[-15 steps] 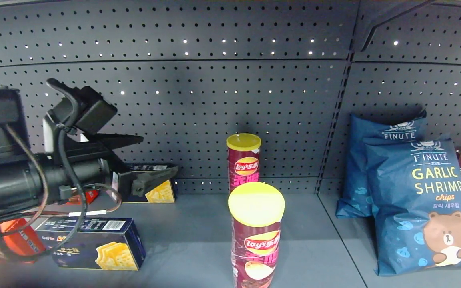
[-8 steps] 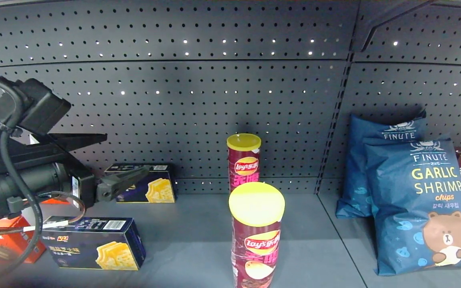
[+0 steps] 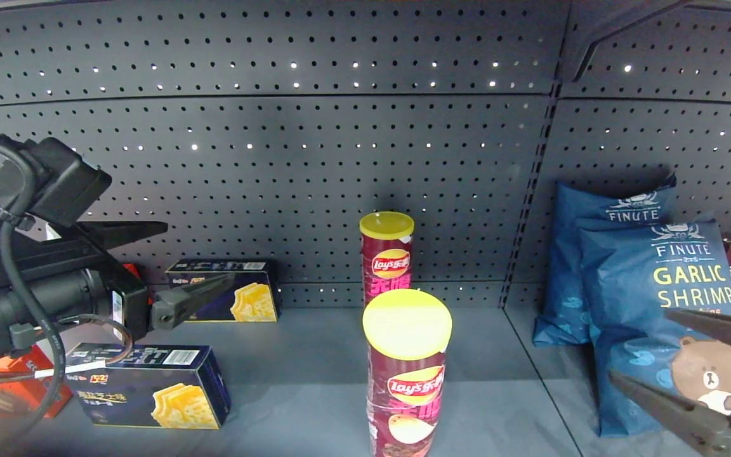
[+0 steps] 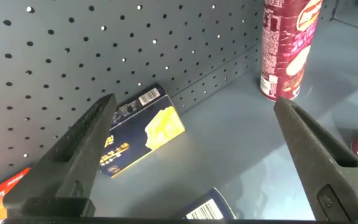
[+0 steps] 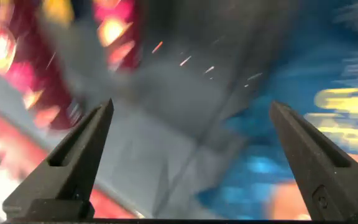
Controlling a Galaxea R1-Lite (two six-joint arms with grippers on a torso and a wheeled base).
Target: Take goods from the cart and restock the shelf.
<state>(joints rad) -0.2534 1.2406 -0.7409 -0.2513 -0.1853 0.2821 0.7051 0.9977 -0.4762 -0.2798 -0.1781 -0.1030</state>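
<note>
Left gripper point(image 3: 197, 254) spread wide, empty; rear blue box point(image 3: 257, 295) just beyond its lower finger, lengthwise along the back panel. Right gripper point(image 3: 639, 344) parted too, probably empty, farther off.

The left arm point(image 3: 42, 298) is built as a black cylinder, draped with looped black cables point(image 3: 2, 235); a boxy black camera housing point(image 3: 54, 181) is mounted on top. The left gripper point(image 3: 197, 252) and right gripper point(image 3: 639, 343) are fitted with tapered dark-grey fingers point(image 3: 194, 298).
</note>
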